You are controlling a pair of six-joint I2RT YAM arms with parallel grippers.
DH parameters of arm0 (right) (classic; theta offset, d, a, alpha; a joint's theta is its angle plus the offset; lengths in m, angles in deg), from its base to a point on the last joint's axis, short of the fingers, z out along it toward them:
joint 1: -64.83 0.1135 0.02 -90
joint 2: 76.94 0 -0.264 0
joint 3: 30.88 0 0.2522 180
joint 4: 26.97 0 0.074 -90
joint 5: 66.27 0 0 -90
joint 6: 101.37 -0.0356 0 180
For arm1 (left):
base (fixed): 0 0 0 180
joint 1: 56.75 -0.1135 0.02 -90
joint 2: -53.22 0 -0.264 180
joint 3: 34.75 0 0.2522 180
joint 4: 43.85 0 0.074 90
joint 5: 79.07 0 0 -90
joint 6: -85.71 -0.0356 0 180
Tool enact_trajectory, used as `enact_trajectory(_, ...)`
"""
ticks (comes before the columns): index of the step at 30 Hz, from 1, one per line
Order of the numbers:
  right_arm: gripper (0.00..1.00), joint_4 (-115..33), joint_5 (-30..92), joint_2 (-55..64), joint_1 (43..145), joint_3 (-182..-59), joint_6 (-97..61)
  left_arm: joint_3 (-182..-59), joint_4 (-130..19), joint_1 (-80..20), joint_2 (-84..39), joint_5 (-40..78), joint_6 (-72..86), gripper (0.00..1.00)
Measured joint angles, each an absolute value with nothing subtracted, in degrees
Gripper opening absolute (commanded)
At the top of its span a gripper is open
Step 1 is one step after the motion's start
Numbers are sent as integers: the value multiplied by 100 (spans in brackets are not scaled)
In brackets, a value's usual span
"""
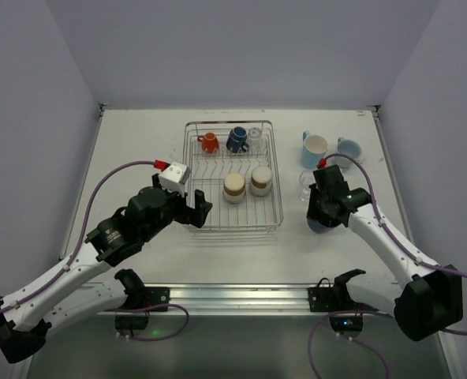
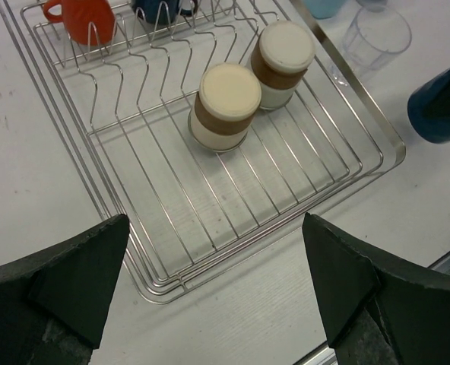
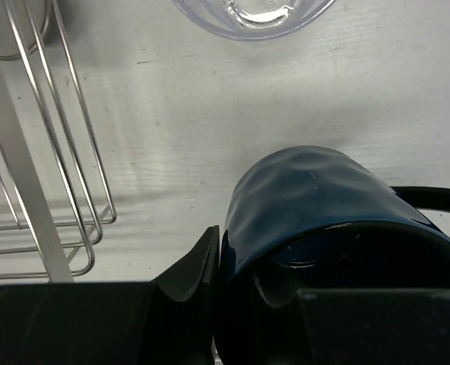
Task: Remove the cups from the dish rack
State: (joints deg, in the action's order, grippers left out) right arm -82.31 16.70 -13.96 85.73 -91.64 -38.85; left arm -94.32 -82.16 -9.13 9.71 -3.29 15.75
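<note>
The dish rack (image 1: 233, 227) holds an orange mug (image 1: 209, 142), a dark blue mug (image 1: 237, 139), a clear glass (image 1: 255, 136) and two cream-and-brown tumblers (image 1: 234, 188) (image 1: 260, 180), both upside down. My left gripper (image 1: 198, 209) hovers open over the rack's near left corner, nothing between its fingers (image 2: 77, 266); the tumblers (image 2: 225, 105) (image 2: 283, 53) stand beyond it. My right gripper (image 3: 240, 274) is shut on the wall of another dark blue mug (image 3: 316, 205), one finger (image 3: 191, 266) outside and the other inside. That mug (image 1: 322, 219) is low over the table, right of the rack.
Two light blue mugs (image 1: 315, 146) (image 1: 349, 148) and a clear glass (image 1: 307, 181) stand on the white table to the right of the rack. In the right wrist view that glass (image 3: 251, 15) is just ahead of the held mug, with the rack's corner (image 3: 50, 190) on the left.
</note>
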Motion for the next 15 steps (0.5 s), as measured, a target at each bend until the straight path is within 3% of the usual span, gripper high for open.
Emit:
enact_trajectory(11, 3, -7906, 1797, -412, 8576, -9164, -3879, -9440, -8297, -913, 763, -298, 1542, 100)
enact_trajectory(15, 11, -7685, 1871, -264, 8578, -9125, -3881, -9513, -8295, -913, 381, -163, 1564, 100)
